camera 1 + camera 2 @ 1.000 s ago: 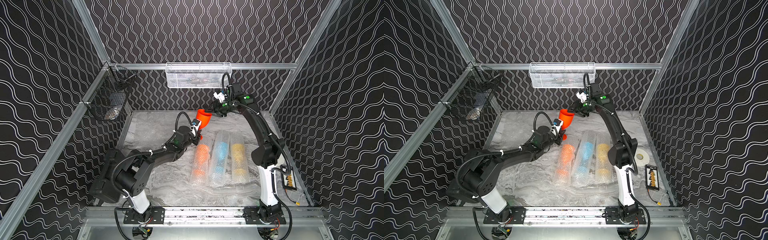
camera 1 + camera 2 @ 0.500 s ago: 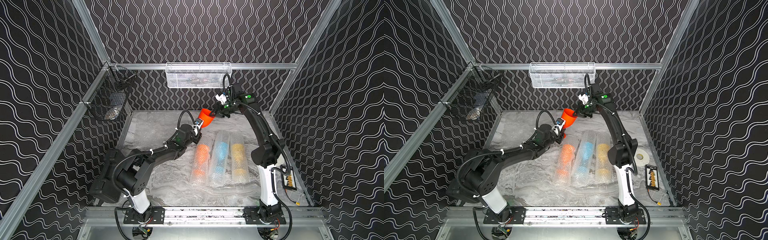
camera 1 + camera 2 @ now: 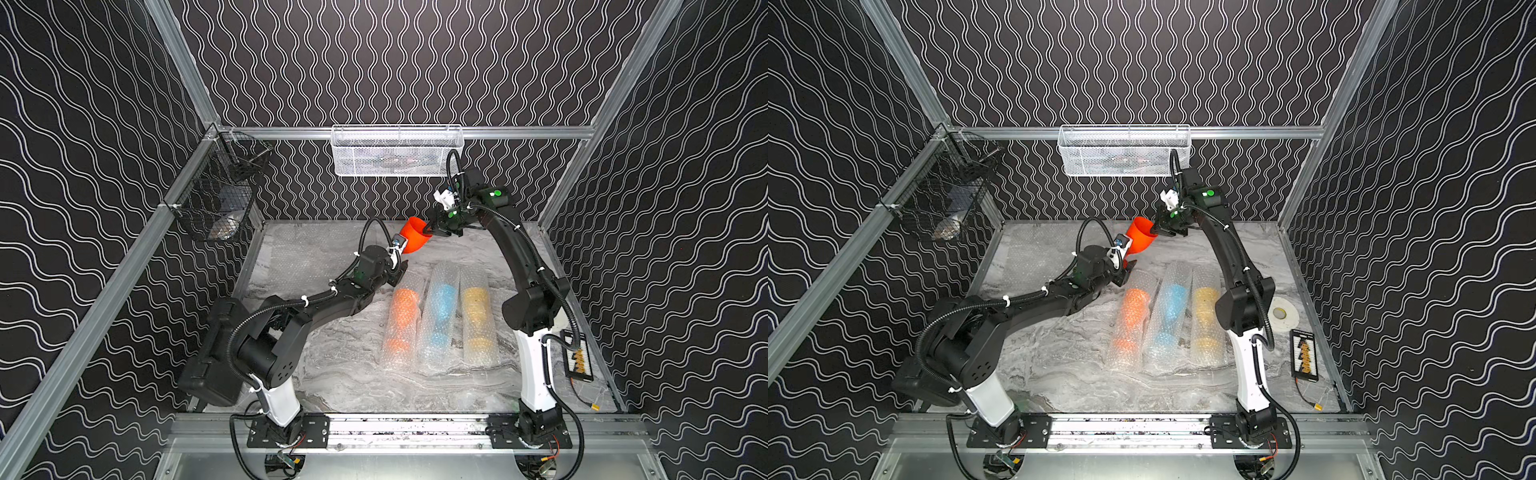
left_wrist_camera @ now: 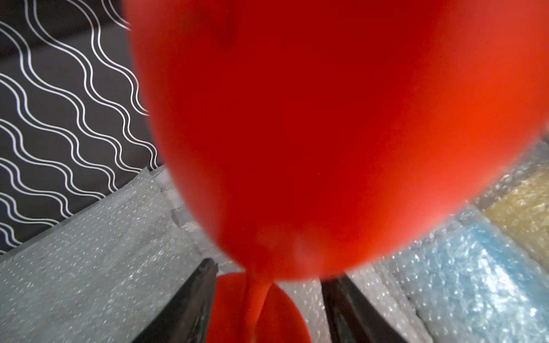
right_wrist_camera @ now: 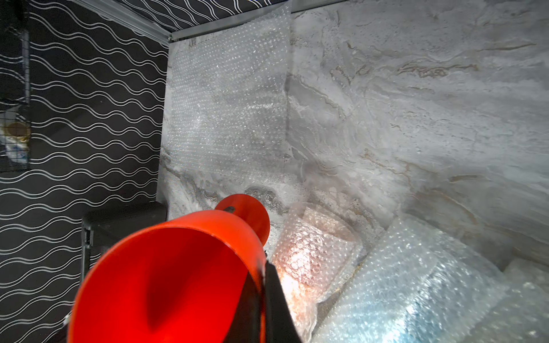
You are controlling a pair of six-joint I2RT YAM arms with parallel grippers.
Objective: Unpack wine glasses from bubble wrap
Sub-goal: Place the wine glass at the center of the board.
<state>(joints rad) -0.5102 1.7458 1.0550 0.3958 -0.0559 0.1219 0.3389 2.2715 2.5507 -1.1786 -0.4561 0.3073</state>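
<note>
A bare red wine glass (image 3: 415,237) (image 3: 1141,240) hangs tilted above the back of the table. My right gripper (image 3: 430,230) (image 5: 261,285) is shut on its rim, one finger inside the bowl and one outside. My left gripper (image 3: 400,268) (image 4: 269,276) stands open, its fingers on either side of the stem (image 4: 258,300) and clear of it. The red bowl (image 4: 326,118) fills the left wrist view. Three glasses lie side by side in bubble wrap tubes: orange (image 3: 402,320), light blue (image 3: 441,316) and yellow (image 3: 477,316).
A flat bubble wrap sheet (image 3: 299,257) (image 5: 228,104) lies at the back left of the table. A white mesh basket (image 3: 397,151) hangs on the back wall and a black wire basket (image 3: 216,199) on the left rail. A tape roll (image 3: 1283,313) and a small black device (image 3: 1304,355) lie at the right edge.
My right gripper came to the red glass's rim and shut on it. My left gripper then opened off the stem. The glass has tipped toward the right arm.
</note>
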